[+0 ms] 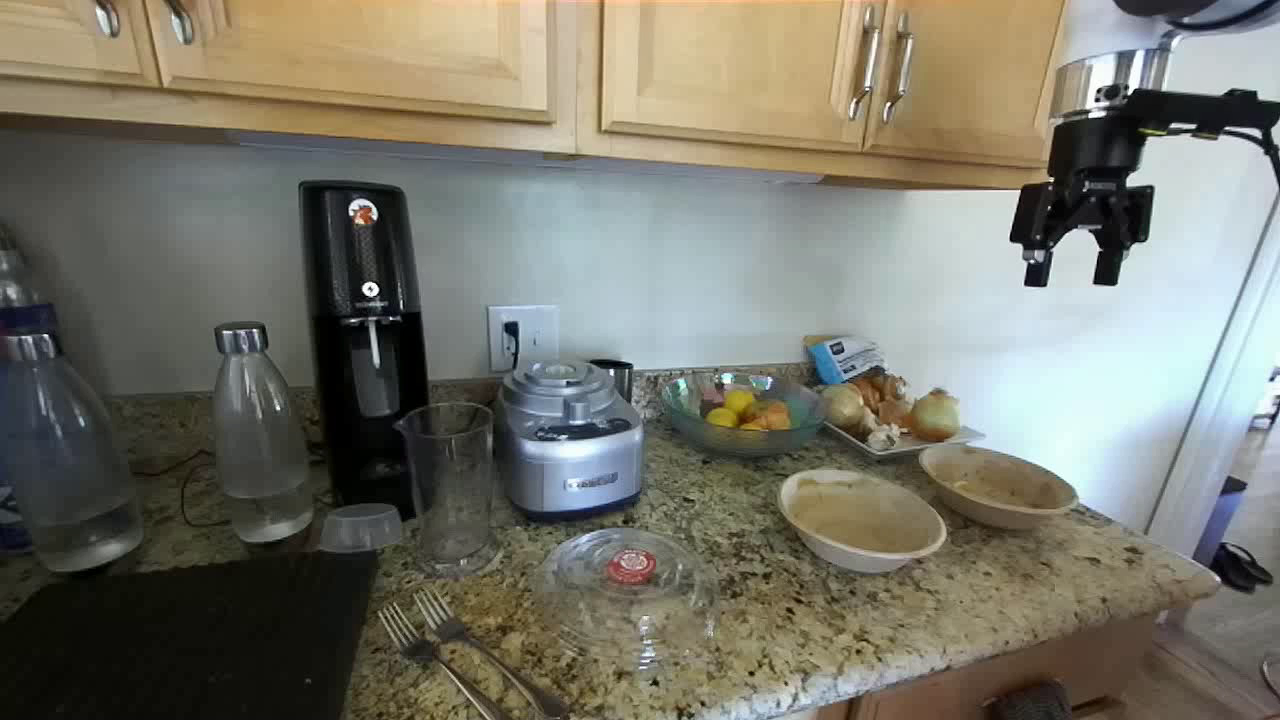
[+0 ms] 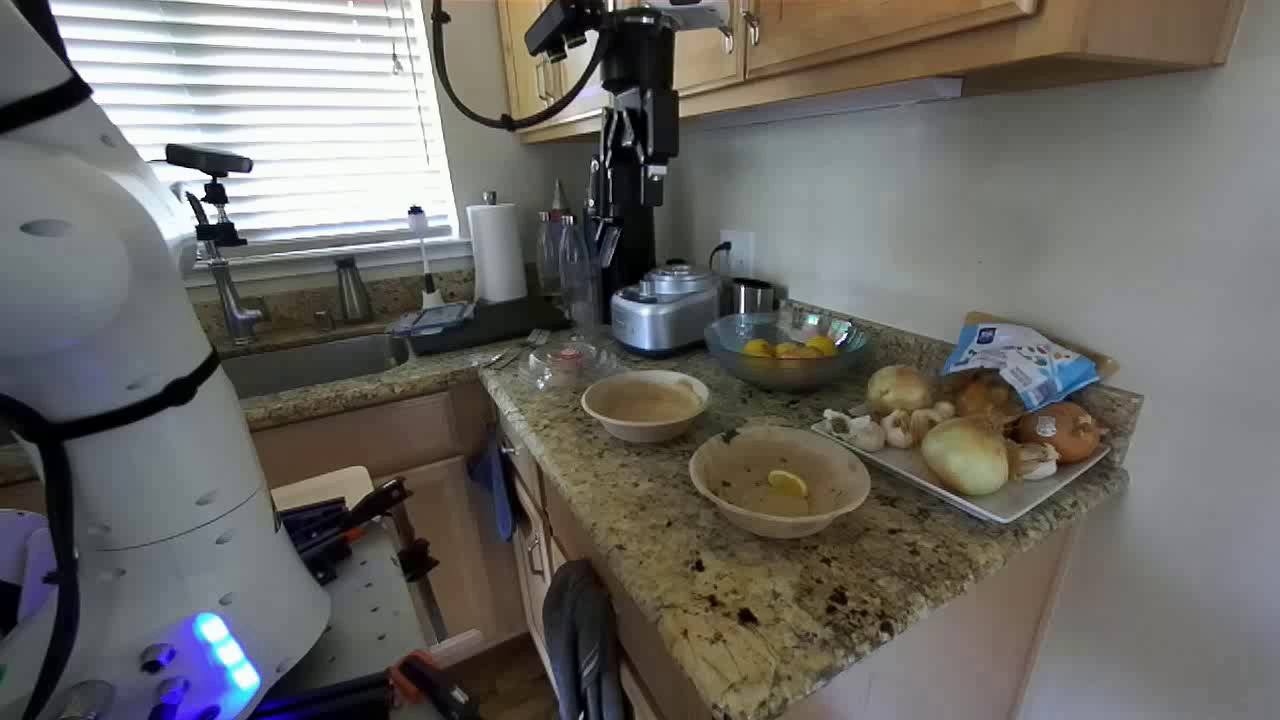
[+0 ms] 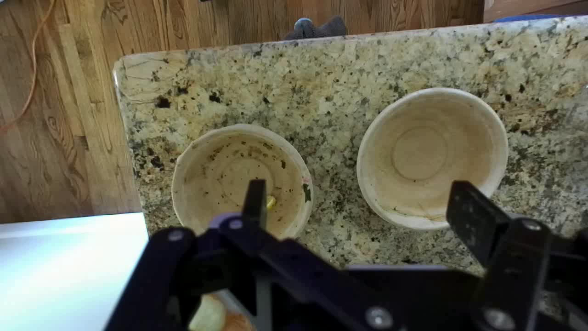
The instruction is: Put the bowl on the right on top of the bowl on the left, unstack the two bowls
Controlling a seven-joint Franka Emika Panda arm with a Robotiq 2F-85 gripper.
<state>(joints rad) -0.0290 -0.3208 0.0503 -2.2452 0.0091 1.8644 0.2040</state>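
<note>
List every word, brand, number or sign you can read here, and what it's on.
I can read no word or number with certainty.
Black soda maker: round white sign, apparently a lightning bolt; lettering too small.
Its red-and-white sticker: unclear.
Silver food processor: nameplate blurred.
Blue-and-white bag: print too small.
Clear dish or lid: red label unreadable.
Brown onion: small tag unreadable.
Gripper: faint marking too small.

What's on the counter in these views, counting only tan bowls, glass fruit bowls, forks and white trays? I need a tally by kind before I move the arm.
Tan bowls: 2
Glass fruit bowl: 1
Forks: 2
White tray: 1
Total: 6
</note>
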